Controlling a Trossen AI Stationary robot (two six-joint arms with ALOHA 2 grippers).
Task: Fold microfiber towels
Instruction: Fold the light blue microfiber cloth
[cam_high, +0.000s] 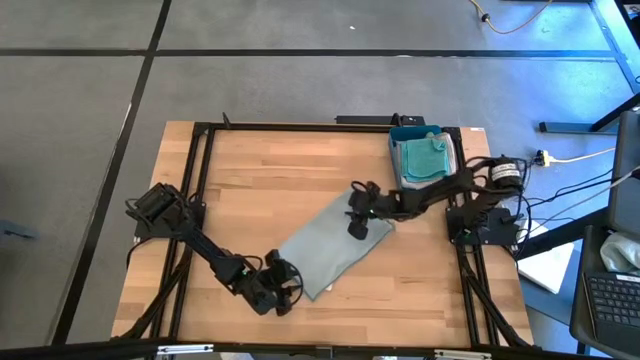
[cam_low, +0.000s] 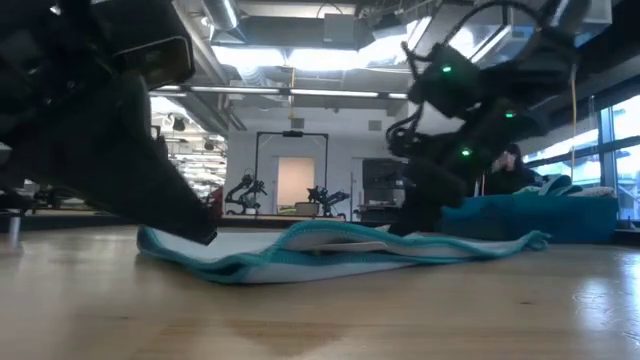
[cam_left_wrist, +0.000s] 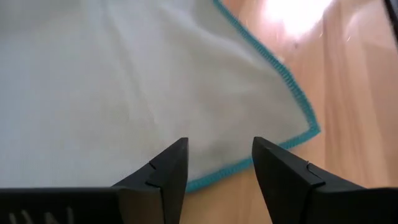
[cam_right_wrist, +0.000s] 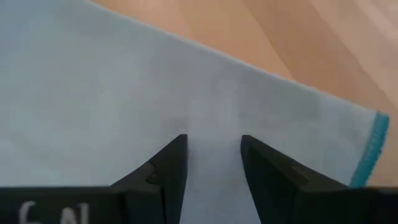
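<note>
A light grey microfiber towel (cam_high: 335, 245) with a teal hem lies folded and slanting on the wooden table, flat apart from a low hump (cam_low: 330, 235) in its middle. My left gripper (cam_high: 285, 290) stands open and low at the towel's near-left end, with the hemmed corner (cam_left_wrist: 314, 130) just beyond its fingers. My right gripper (cam_high: 360, 220) stands open over the towel's far-right end, close to a hemless edge (cam_right_wrist: 280, 71). The wrist views show flat cloth in each gap (cam_left_wrist: 219, 155) (cam_right_wrist: 213, 152). My left gripper is low at the towel's near-left hem (cam_left_wrist: 211, 177), slanting down, and I cannot tell whether its fingers touch the cloth. My right gripper slants down over the far-right end of the towel (cam_right_wrist: 211, 124), and I cannot tell whether it touches either.
A blue plastic tray (cam_high: 398, 135) at the far right of the table holds more towels, teal and pale green (cam_high: 425, 155). Black frame rails (cam_high: 200, 200) run along the table's left, right and far sides. Bare wood lies near and left of the towel.
</note>
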